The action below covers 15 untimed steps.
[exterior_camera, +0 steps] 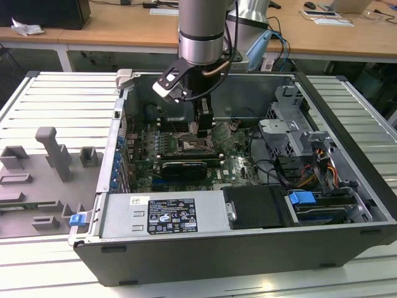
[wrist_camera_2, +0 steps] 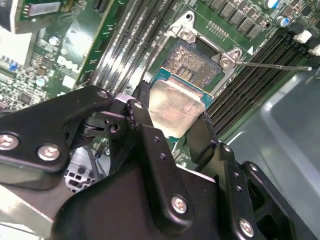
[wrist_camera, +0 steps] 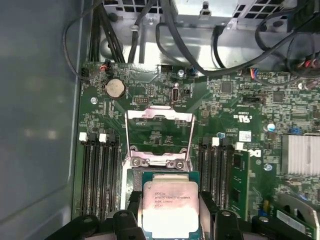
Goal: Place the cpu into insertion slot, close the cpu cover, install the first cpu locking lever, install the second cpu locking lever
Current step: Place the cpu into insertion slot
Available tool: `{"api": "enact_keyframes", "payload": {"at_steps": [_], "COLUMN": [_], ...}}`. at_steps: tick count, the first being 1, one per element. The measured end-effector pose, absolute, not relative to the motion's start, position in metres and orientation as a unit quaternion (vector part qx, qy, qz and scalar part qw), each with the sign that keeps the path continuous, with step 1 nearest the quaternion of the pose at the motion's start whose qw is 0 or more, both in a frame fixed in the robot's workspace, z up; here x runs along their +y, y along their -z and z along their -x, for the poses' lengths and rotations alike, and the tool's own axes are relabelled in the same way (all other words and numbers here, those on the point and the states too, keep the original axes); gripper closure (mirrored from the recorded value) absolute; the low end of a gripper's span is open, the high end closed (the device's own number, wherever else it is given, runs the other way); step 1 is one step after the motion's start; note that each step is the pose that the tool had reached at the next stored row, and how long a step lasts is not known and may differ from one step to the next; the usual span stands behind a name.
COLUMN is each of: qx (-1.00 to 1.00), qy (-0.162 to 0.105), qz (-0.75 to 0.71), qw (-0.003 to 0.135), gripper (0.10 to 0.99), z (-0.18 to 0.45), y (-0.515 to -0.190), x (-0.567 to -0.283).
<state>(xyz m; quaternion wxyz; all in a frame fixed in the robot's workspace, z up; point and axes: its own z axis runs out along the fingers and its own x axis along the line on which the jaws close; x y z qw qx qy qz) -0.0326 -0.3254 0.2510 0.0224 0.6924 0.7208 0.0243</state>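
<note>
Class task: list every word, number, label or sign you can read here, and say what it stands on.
Nothing reads for certain.
White label on the metal cover: print too small to read.
Face of the cpu: fine print, too small to read.
White markings on the motherboard: too small to read.

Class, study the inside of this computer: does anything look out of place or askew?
Nothing looks damaged. The chip, held in the gripper, covers only part of the socket, whose contacts show bare beyond it. The cover stands open.
</note>
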Motion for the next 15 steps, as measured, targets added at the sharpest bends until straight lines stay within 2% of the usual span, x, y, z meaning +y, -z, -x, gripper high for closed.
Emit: {"api": "enact_keyframes", "payload": {"at_steps": [7,15], "qx": [0.716,0.706], "qy": [-0.024,-0.023], "qz": [-0.697,-0.708], "qw": [0.023,0.022], "gripper": [0.549,0.549], "z": [0.039,0.045], "y": [-0.243,-0.212], "x": [-0.324,-0.313]}}
